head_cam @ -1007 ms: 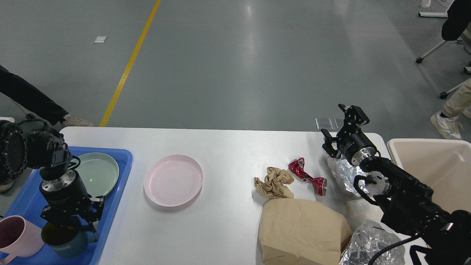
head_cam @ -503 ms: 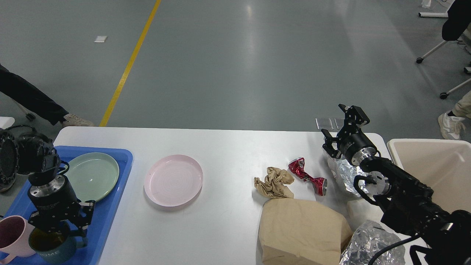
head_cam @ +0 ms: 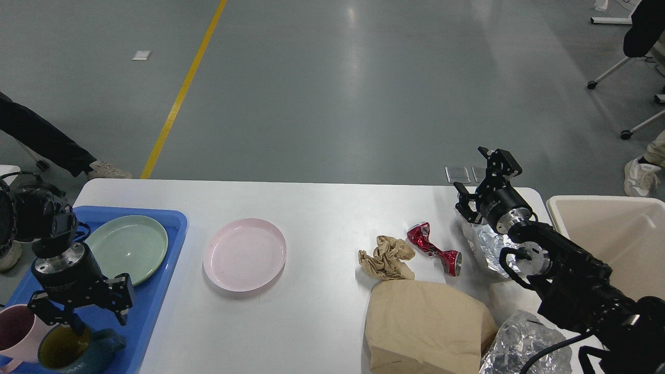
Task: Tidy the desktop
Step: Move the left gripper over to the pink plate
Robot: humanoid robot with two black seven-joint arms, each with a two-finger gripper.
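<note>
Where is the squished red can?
In the head view the crushed red can lies on the right part of the white desktop, between the crumpled brown paper and the foil wrapper.

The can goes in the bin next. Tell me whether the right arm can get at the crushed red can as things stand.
Probably yes. The right gripper hangs open just beyond the crushed red can, which lies bare on the desktop. The crumpled brown paper is close on one side, but nothing covers the can.
</note>
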